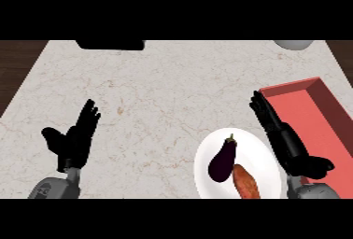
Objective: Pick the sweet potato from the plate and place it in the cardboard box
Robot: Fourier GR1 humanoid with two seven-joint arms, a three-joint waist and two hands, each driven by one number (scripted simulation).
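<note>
Nearest, the sweet potato [245, 183] lies on the white plate [207, 154], touching a dark eggplant [223, 159] beside it. Just right of the plate the right hand [283, 135] hangs with fingers straight, holding nothing, over the edge of the red box [324, 112]. Well apart, the left hand [74, 137] rests released over the marble counter [158, 84].

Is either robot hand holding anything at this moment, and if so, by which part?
Nothing is held. The left robot hand and right robot hand are both open; the sweet potato lies on the plate beside the eggplant.
</note>
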